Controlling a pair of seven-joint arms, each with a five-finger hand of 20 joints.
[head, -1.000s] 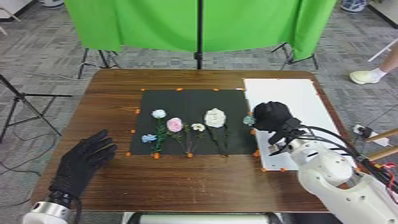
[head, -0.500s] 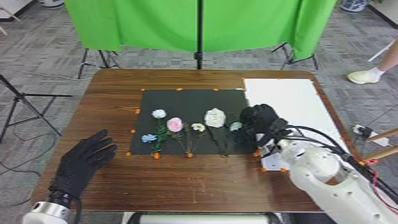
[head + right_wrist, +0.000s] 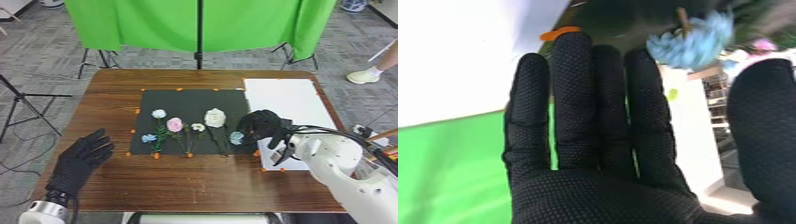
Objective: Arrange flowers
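Observation:
In the head view my right hand (image 3: 260,125) is over the right edge of the black mat (image 3: 182,100), beside a pale blue flower (image 3: 236,138). My right hand (image 3: 607,195) has straight fingers and a spread thumb in the right wrist view; the pale blue flower (image 3: 696,42) appears near the fingertips, its stem partly hidden. Left of it on the mat lie a large white flower (image 3: 215,118), a small white one (image 3: 197,127), a pink one (image 3: 175,125), a white one (image 3: 158,114) and a blue one (image 3: 148,138). My left hand (image 3: 82,157) is open at the table's left.
A white board (image 3: 282,100) lies right of the mat, partly under my right arm. Orange markers (image 3: 179,89) line the mat's edges. The brown table (image 3: 204,185) extends in front of the mat, and a green curtain (image 3: 151,25) hangs behind it.
My right hand has moved left to the mat's edge and slightly toward the table's front. The pale blue flower has shifted left and nearer the front with it. The left hand is nearly still.

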